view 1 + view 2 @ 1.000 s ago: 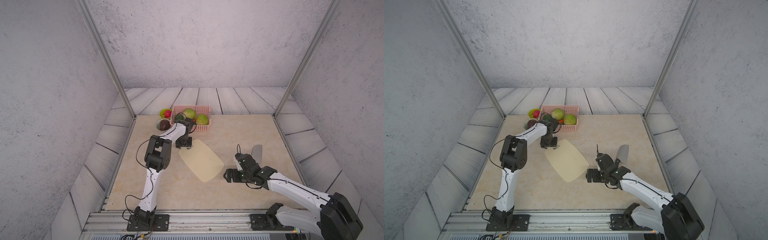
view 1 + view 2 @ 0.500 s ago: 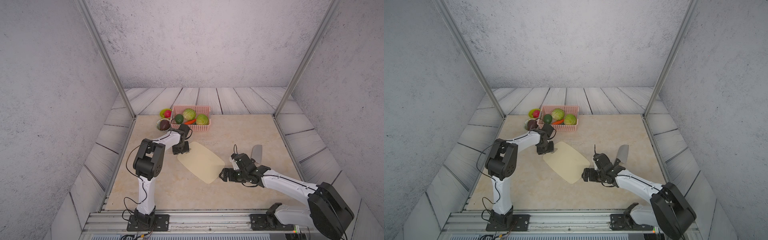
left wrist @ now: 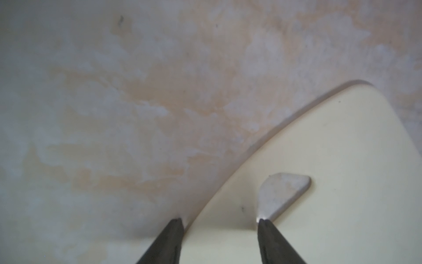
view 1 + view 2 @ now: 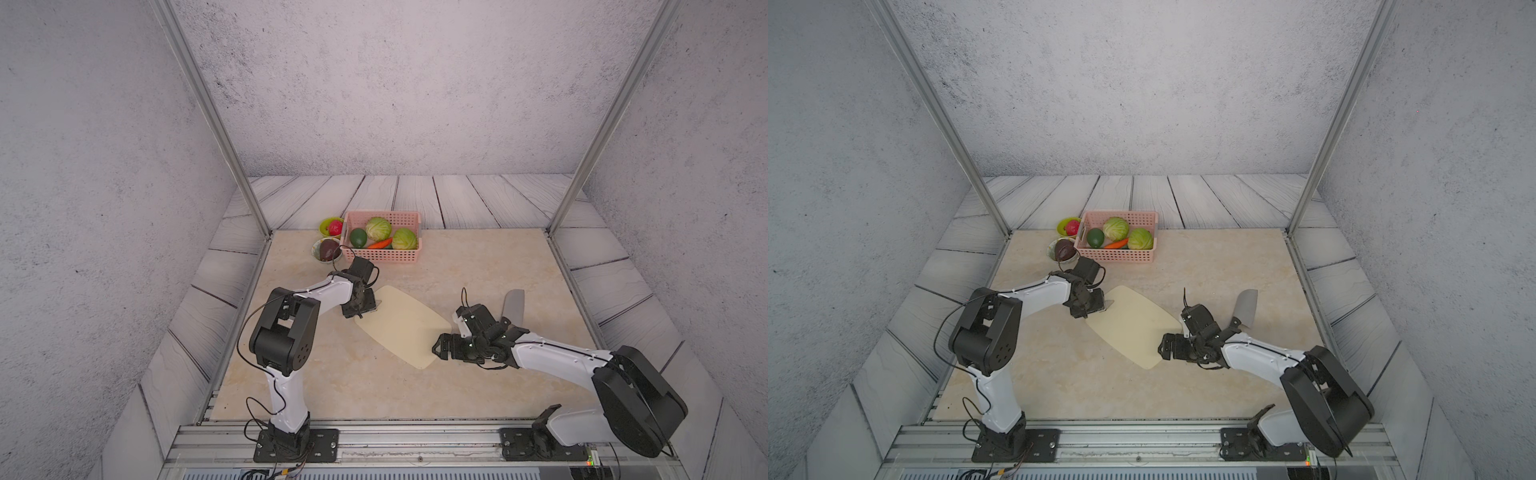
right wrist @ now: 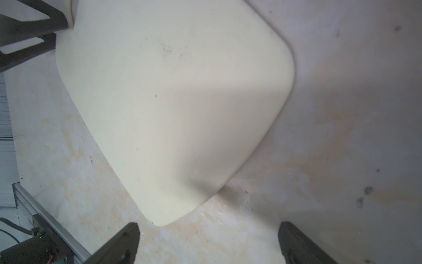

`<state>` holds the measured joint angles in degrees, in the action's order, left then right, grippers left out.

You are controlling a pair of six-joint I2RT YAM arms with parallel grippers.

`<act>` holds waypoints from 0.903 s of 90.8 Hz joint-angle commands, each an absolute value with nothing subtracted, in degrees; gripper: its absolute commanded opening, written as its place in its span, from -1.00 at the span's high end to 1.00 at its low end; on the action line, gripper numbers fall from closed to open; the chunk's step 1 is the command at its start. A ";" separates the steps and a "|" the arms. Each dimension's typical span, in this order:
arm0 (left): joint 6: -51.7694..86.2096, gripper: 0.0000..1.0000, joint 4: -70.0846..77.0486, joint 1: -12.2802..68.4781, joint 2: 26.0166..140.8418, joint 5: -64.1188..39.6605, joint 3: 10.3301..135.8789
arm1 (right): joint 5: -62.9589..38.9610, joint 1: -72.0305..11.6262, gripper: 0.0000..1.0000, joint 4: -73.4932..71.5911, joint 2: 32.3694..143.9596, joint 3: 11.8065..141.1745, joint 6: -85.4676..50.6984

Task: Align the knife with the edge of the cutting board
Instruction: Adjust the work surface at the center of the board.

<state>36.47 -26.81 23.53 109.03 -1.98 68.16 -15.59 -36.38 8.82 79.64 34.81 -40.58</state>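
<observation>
The cream cutting board lies slantwise on the beige tabletop. My left gripper is shut on its far-left corner: one finger is at the board's edge and the other in the triangular hole. My right gripper stands open and low over the table, just off the board's near-right corner, with nothing between its fingers. The knife's grey blade lies on the table to the right of the board, beyond my right wrist, which hides most of the handle.
A pink basket of vegetables stands at the back of the table, with two small bowls of fruit to its left. Metal frame posts rise at the table's back corners, and a rail runs along the front.
My left arm has swung its elbow out to the left while holding the board's corner, and the board has shifted slightly. My right gripper has moved left to the board's near-right corner.
</observation>
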 commanded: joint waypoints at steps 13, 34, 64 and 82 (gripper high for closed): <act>39.00 -0.25 -37.17 25.49 112.67 -5.35 62.89 | -14.59 -36.65 -0.99 11.14 82.65 38.49 -41.15; 38.06 -0.59 -40.31 25.07 111.65 -1.04 66.65 | -13.05 -36.49 -0.99 13.34 85.64 42.06 -41.22; 36.02 -0.93 -40.02 24.26 113.49 -3.34 73.93 | -12.39 -35.52 -0.99 12.90 87.97 44.65 -42.63; 36.67 -0.97 -36.98 24.02 113.87 -6.02 73.95 | -12.63 -35.23 -0.98 11.34 88.66 44.11 -43.91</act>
